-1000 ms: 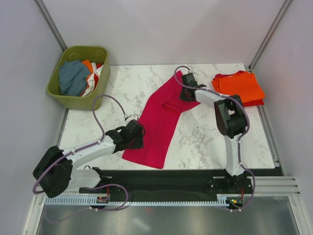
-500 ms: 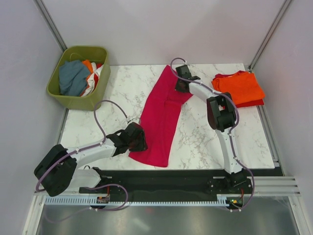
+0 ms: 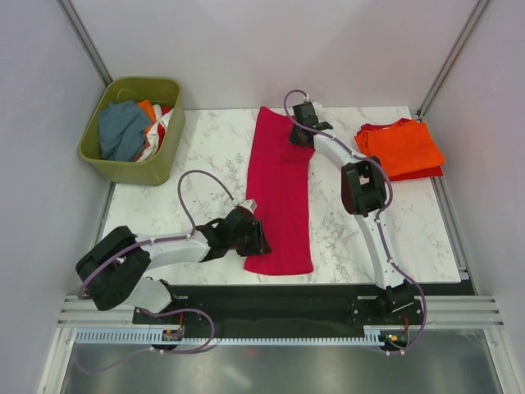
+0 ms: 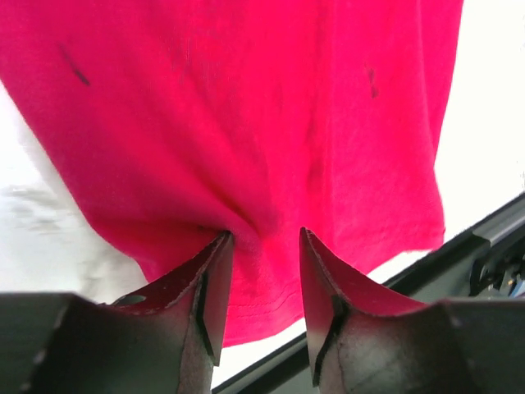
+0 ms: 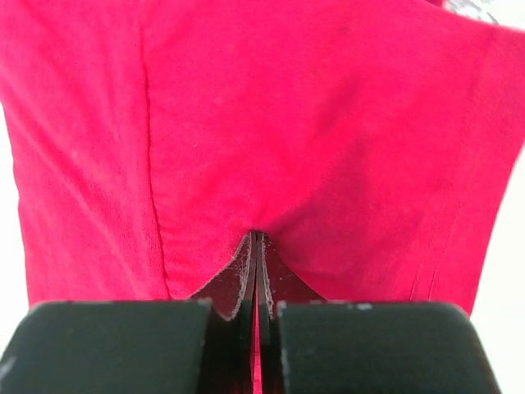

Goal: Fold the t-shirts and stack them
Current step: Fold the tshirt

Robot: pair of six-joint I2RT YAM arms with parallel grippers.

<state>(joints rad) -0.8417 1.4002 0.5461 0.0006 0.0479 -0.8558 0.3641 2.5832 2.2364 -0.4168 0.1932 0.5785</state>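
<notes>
The magenta-pink t-shirt [image 3: 279, 193] lay stretched as a long narrow strip down the middle of the white marble-patterned table [image 3: 213, 156], running from the far edge almost to the near one. The right gripper [image 3: 297, 135] had the far right corner, its fingers [image 5: 242, 275] pressed flat together with a thin edge of the cloth nipped between them. The left gripper [image 3: 256, 240] sat at the near left corner, jaws partly apart over a gathered pucker of cloth just above the stitched hem, with wrinkles fanning out from the tips.

To the right of the strip, the right arm [image 3: 361, 185] stretched from its base at the near edge out to the far corner, lying between the shirt and a folded stack at the far right: an orange t-shirt [image 3: 402, 146] on top of a red one [image 3: 426, 172] that showed only at the edges. The left arm [image 3: 164, 246] lay low across the near left of the table, a lilac cable [image 3: 193, 176] arching over it. Off the far left corner stood an olive-green plastic basket [image 3: 123, 171], rounded at the corners, holding crumpled blue-grey cloth [image 3: 123, 130] and orange and white pieces. The pink cloth looked soft and matte, with a sewn seam along its length in the right wrist view.
</notes>
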